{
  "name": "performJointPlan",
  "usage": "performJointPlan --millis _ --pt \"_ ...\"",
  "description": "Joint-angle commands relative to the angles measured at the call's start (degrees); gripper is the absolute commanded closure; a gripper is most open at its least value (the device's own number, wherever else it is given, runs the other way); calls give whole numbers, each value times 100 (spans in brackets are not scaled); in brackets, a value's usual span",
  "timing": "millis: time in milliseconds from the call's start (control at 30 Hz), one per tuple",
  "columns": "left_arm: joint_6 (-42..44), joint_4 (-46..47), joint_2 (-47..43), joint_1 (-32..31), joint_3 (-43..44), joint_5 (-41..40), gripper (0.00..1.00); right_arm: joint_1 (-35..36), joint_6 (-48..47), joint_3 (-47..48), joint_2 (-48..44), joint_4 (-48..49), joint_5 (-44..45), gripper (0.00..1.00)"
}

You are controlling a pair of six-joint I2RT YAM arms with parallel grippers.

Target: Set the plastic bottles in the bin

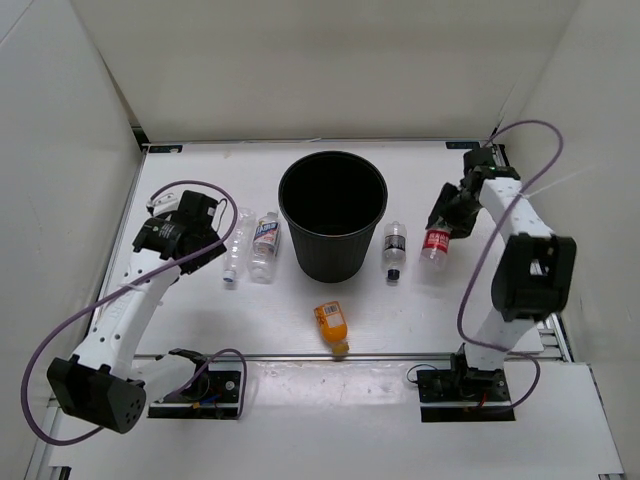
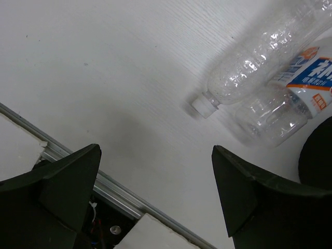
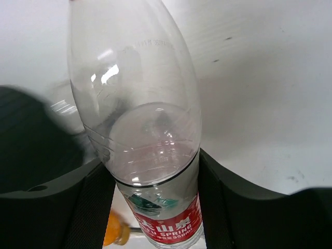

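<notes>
Right jaws clamp the red-label bottle, label end pointing toward the near edge; left jaws stand apart.

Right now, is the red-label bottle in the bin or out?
Out: the bottle is clamped in the right gripper, right of the bin; lifted or resting, cannot tell.

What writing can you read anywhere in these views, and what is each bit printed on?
"SPRING", under white Chinese characters cut off by the bottle's curve: on the red-label bottle, right wrist view.
Blue-white label bottle: large characters, cut off and blurred, unreadable.
Orange bottle: label too small to read.
Dark-cap bottle: label too small to read.
</notes>
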Motion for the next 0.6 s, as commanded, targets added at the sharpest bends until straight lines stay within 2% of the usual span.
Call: performJointPlan --millis 0,100,167,200,233,367,400,500,567 --pt "-679 -245 -48 29 332 -304 1 213 281 485 -1319 -104 -305 59" --pt "-847 132 -241 82 263 -304 1 547 334 1066 -2015 88 -780 59" --pt "-699 439 -312 82 210 55 1 941 396 1689 -2192 449 -851 56" --pt "-646 658 -312 82 210 143 1 1083 396 1944 -2114 545 -852 52" --pt "-645 730 -364 82 149 205 1 1389 309 2625 -1991 546 -800 52" --pt "-645 783 -190 82 218 276 1 2286 -341 4235 -1034 380 -273 52" --pt "-593 731 -85 82 279 276 1 2628 -629 4467 -623 379 -106 52" --pt "-479 660 83 135 403 276 1 2859 -519 4741 -127 379 124 51" --pt "-478 581 249 187 586 224 1 2955 -518 4689 -65 327 124 41"
